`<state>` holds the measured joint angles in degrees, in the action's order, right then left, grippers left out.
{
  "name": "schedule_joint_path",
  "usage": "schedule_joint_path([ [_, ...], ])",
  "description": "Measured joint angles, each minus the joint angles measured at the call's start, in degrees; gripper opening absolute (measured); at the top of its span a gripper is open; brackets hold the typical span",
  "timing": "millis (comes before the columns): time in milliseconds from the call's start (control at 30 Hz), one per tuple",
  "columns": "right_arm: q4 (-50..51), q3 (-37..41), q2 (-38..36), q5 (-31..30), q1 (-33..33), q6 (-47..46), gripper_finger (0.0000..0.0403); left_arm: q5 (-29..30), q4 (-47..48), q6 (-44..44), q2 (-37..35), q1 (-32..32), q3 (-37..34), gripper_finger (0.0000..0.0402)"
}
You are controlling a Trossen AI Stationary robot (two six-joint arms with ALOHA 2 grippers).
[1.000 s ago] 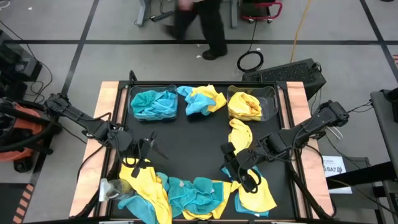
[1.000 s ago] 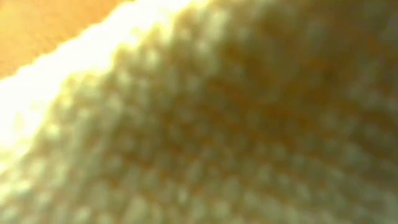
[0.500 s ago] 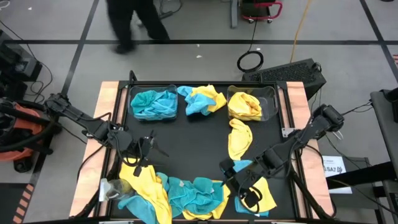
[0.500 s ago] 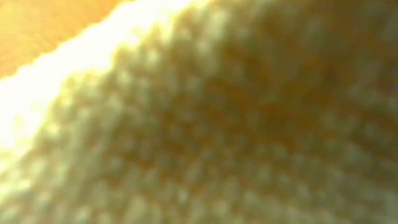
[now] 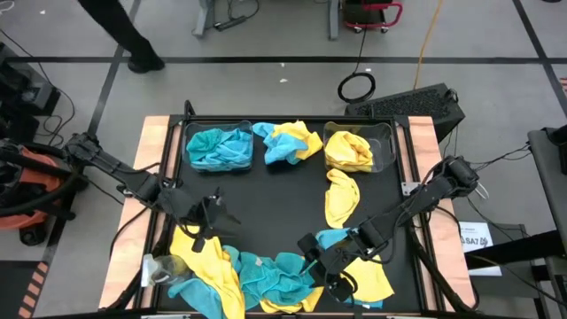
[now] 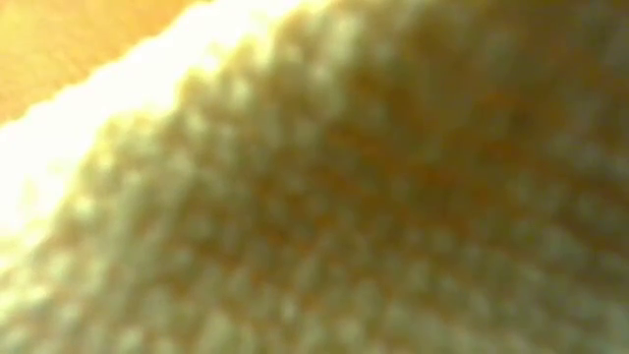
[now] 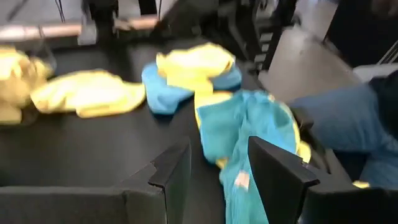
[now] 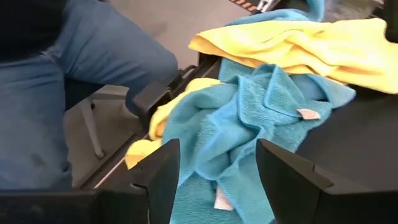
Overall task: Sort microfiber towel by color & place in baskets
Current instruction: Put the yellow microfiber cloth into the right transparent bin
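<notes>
The left clear basket [image 5: 188, 135] holds teal towels [image 5: 218, 148]. The right basket [image 5: 386, 135] holds yellow towels [image 5: 347, 149]. Loose towels lie on the black table: a teal and yellow heap [image 5: 288, 142] between the baskets, one yellow towel [image 5: 341, 197], and a mixed row along the near edge [image 5: 266, 273]. My right gripper [image 5: 326, 273] is open, well above a crumpled teal towel [image 8: 249, 118] in that row, a finger on each side of its folds. My left gripper [image 5: 215, 215] is open and empty above bare table, by a yellow towel [image 5: 197, 252].
A yellow towel [image 6: 314, 197] covers the whole low view. A person in jeans [image 8: 81, 74] is close beyond the table's near edge. Another person [image 5: 124, 35] walks on the floor past the far side. Bare black table [image 5: 266, 199] lies in the middle.
My right gripper has gone toward the table's near edge and then left, ending over the teal towels in the near row; a teal towel behind it now shows. The person beyond the far edge has walked toward the left.
</notes>
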<state>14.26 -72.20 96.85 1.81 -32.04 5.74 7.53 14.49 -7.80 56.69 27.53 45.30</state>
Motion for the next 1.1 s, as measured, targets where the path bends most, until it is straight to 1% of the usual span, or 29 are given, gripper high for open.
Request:
schedule_joint_path([
  [133, -0.23, 0.0, -0.01, 0.03, 0.48, -0.4, 0.0203, -1.5, 3.22, -2.99, 3.37, 0.0, 0.0, 0.0166],
  [300, -0.09, 0.0, -0.01, 0.04, 0.5, -0.36, 0.0203, -7.09, 7.62, -7.02, 7.97, -0.16, 0.41, 0.0166],
  [500, 0.21, 0.0, -0.01, 0.03, 1.4, 0.16, 0.0203, -8.56, 19.01, -11.53, 11.52, -0.19, 2.76, 0.0166],
  [733, 0.27, 0.0, -0.01, 0.03, 2.09, 0.8, 0.0203, -14.71, 29.54, -14.68, 16.39, -0.17, 2.82, 0.0166],
  [867, 0.31, 0.0, -0.03, 0.03, 2.09, 0.96, 0.0203, -18.03, 31.62, -15.85, 19.93, -0.17, 2.82, 0.0166],
  [1033, 0.38, 0.0, -0.03, 0.03, 2.09, 0.96, 0.0203, -19.03, 31.31, -15.17, 24.31, -0.11, 2.82, 0.0166],
  [1100, 0.44, 0.0, -0.03, 0.01, 2.09, 0.96, 0.0203, -20.72, 31.22, -14.14, 25.85, 0.21, 2.82, 0.0166],
])
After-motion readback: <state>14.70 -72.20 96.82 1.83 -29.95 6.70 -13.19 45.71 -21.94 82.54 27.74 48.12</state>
